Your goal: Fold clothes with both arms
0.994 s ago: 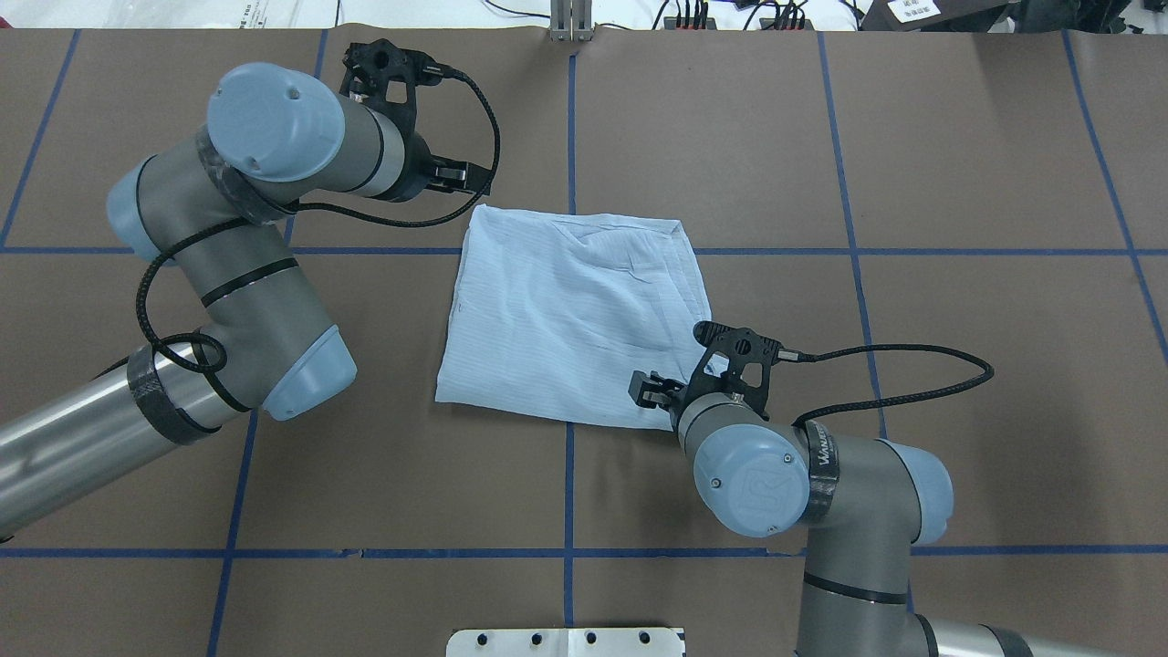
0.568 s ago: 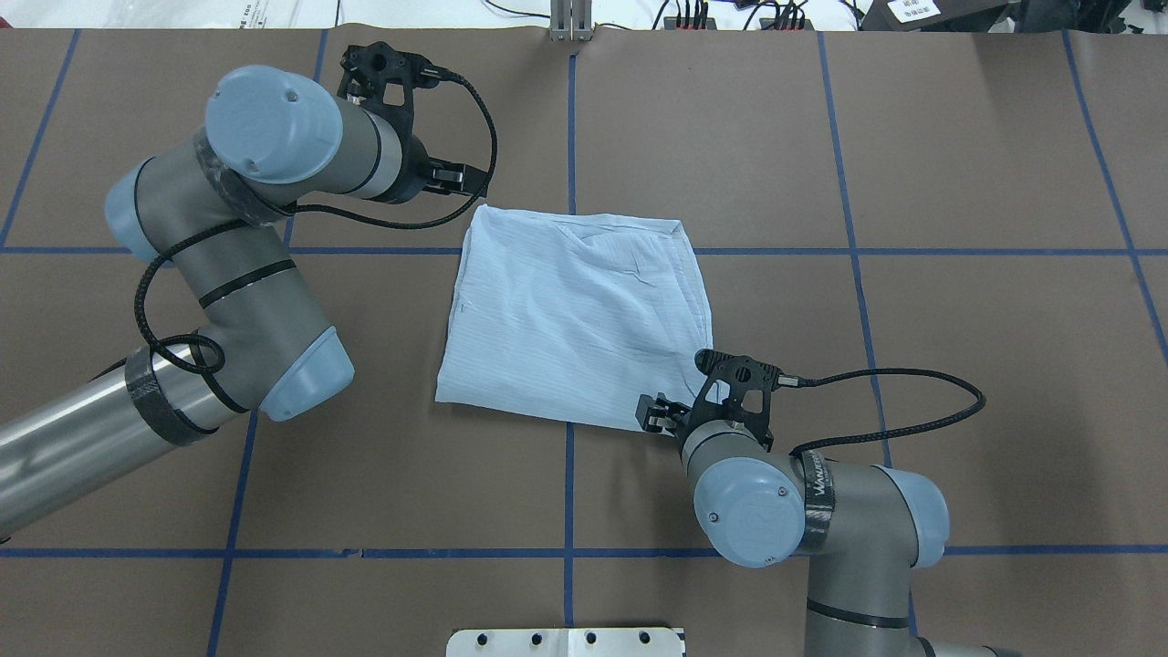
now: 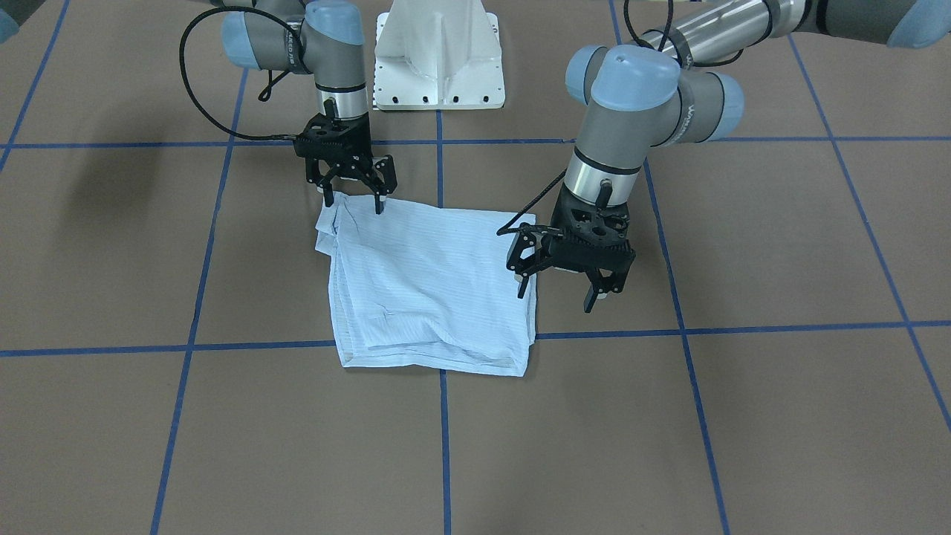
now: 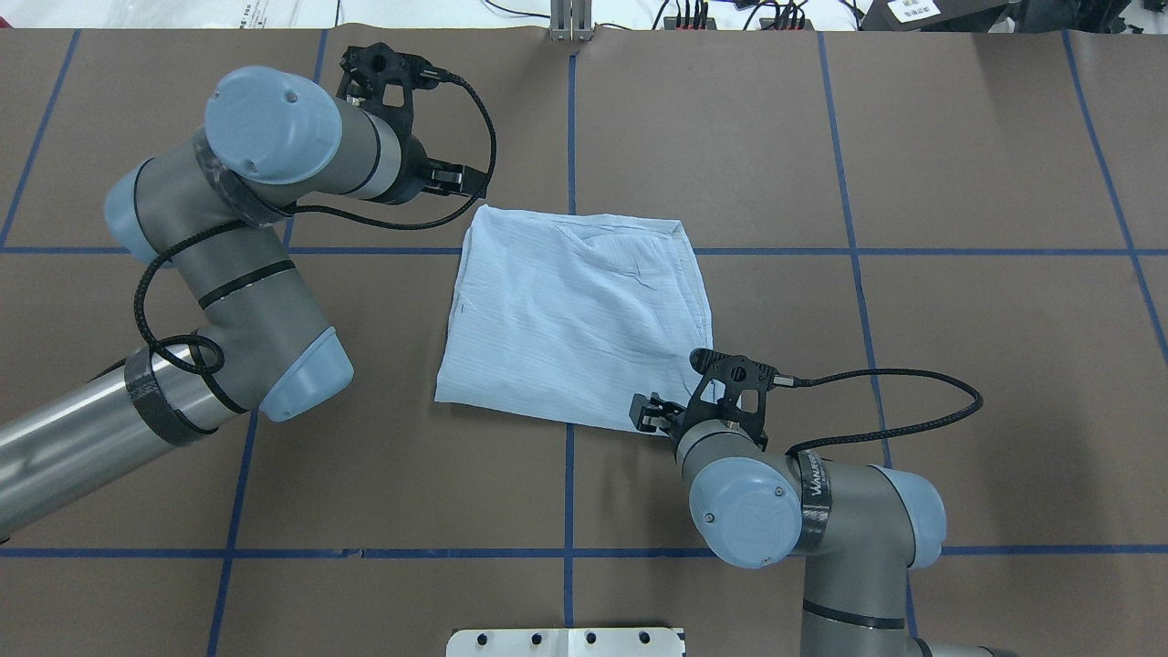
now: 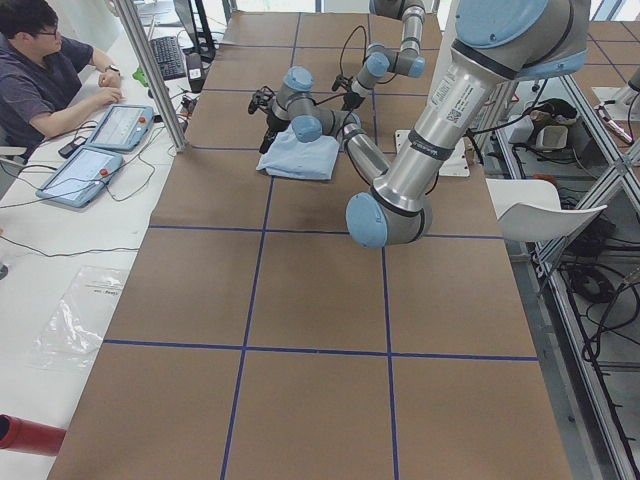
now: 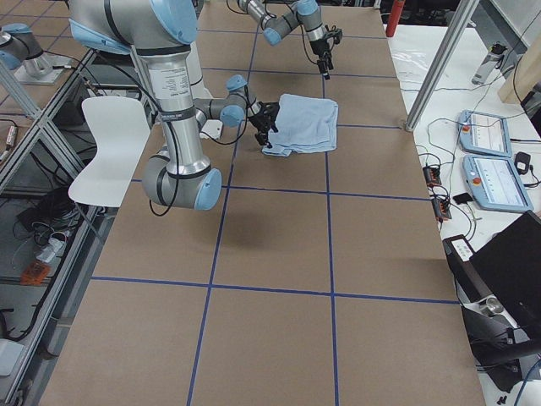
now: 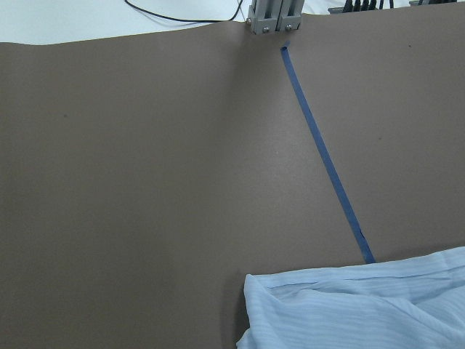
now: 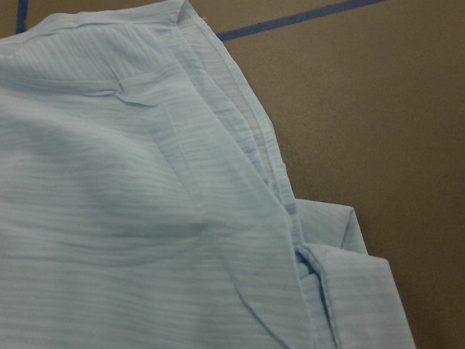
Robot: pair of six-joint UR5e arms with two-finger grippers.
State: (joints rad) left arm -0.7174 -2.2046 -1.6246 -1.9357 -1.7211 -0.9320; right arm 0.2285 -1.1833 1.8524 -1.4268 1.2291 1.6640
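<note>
Jaws stand wide and empty on both grippers: the right gripper [image 3: 354, 202] straddles the near corner of the shirt [image 3: 423, 290], which lies folded square on the table [image 3: 743, 416]; the left gripper [image 3: 556, 297] hangs at its far corner. Closing here may pinch only the top layers, so a lift would peel the stack apart. Every edge is free, with bare surface all around.

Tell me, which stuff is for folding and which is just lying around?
For the job: blue shirt, left tool, right tool, both tools open at the shirt's edges.
Just lying about: white base, control tablets, white chair, plastic bag.
</note>
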